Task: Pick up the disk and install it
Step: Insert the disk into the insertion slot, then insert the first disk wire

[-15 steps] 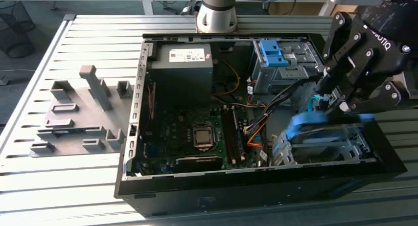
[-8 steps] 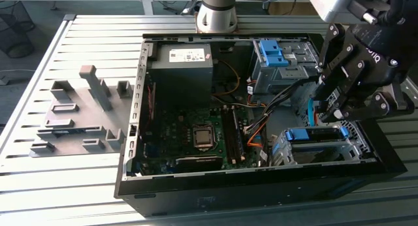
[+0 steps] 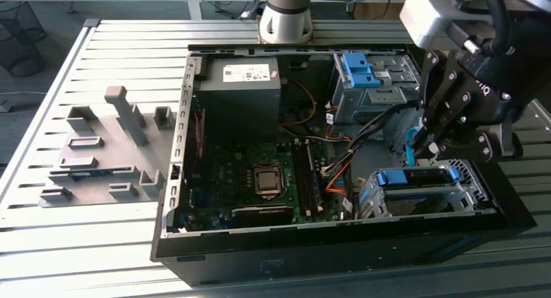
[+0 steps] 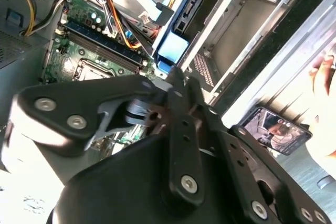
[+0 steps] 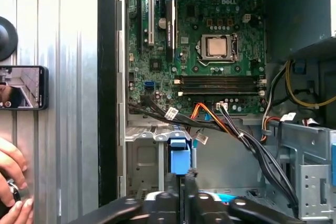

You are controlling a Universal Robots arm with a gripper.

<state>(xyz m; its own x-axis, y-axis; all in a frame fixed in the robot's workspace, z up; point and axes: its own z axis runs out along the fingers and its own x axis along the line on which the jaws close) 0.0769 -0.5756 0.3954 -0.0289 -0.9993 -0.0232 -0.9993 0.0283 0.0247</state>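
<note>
My gripper (image 3: 424,146) hangs over the drive-bay corner of the open computer case (image 3: 172,201), on the exterior view's right. Its fingers stand close together above a thin blue-edged piece, which I take for the disk (image 3: 411,140), sitting on edge in the lower drive cage (image 3: 478,188). In the first wrist view the disk's blue end (image 5: 178,158) sticks out past the gripper (image 5: 186,182), in front of a metal bay. The second wrist view shows the same blue end (image 4: 170,50) beyond the gripper (image 4: 176,80). The disk's metal faces are hidden.
The lower cage has a blue-fronted carrier (image 3: 417,177) in it. A blue bracket (image 3: 355,69) sits in the upper cage, with the power supply (image 3: 239,85) and motherboard (image 3: 258,175) nearby. Cables (image 5: 220,124) cross beside the bay. A phone (image 5: 23,87) and a person's hand (image 5: 10,182) lie outside the case.
</note>
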